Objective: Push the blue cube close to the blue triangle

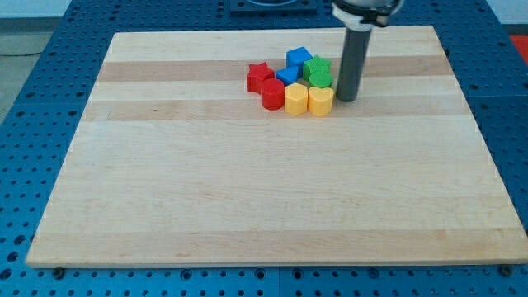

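Upper centre: two blue blocks (295, 64), two red (266, 84), two yellow (308, 99), two green (317, 71) are clustering; my tip (346, 99) is touching the right yellow, gripperless.

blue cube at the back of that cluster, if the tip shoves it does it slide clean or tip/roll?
The blue cube looks squat and flat-sided, so it should slide, not roll or tip. It sits packed against the green block and blue triangle, so neighbours will likely shift too. My tip is beside the yellow block, on the view's right, not touching the cube.

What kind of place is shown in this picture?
Probably a robotics lab bench: a wooden board lies on a blue perforated table, with small coloured blocks beside my tip.
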Robot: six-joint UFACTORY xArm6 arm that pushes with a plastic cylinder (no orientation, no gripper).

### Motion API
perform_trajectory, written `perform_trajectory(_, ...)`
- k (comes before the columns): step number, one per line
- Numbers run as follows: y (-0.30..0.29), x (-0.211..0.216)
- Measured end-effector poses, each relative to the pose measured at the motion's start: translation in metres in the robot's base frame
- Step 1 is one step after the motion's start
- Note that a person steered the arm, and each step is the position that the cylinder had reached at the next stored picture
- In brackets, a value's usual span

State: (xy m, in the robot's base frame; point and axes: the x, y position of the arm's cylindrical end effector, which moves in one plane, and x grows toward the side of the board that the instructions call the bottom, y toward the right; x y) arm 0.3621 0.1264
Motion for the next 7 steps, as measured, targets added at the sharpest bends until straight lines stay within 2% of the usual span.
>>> perform_trajectory(1,0.024,-0.048)
perform_trajectory(2,-0.005,-0.103)
perform_trajectory(4,-0.077,-0.106)
perform_trajectory(5,-0.082,-0.092)
perform_trajectory(7,-0.081,-0.093)
